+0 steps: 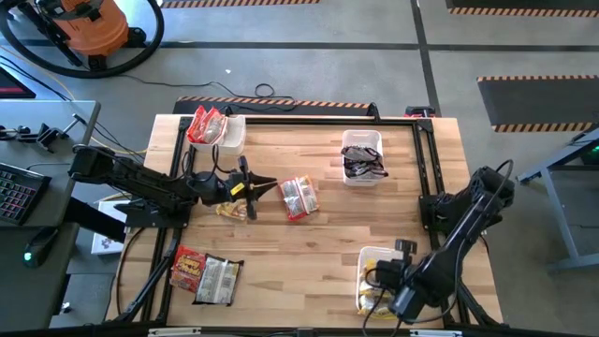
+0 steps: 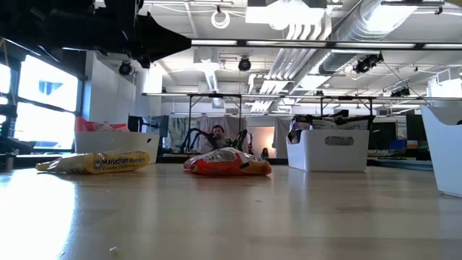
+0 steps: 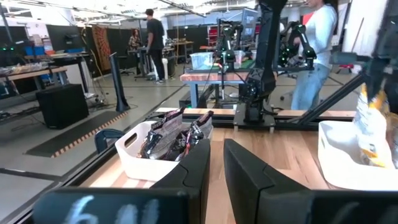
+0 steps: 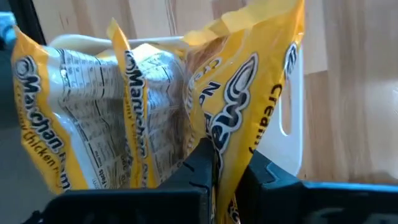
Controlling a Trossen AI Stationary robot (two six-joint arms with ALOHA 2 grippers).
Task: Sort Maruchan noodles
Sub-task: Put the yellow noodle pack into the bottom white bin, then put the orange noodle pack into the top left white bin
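The right gripper point(image 1: 379, 278) hides the yellow packets point(image 1: 371, 298) beneath it; the white bin point(image 2: 446, 148) is cut off.

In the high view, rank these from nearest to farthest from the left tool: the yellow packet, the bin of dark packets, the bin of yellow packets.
From the left tool:
1. Yellow packet, just beside it.
2. Bin of dark packets, across at the table's far side.
3. Bin of yellow packets, at the near right corner.

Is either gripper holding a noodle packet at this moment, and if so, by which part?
The right gripper pinches a yellow packet by its edge, over the bin of yellow packets. The left gripper holds nothing, fingers nearly together.
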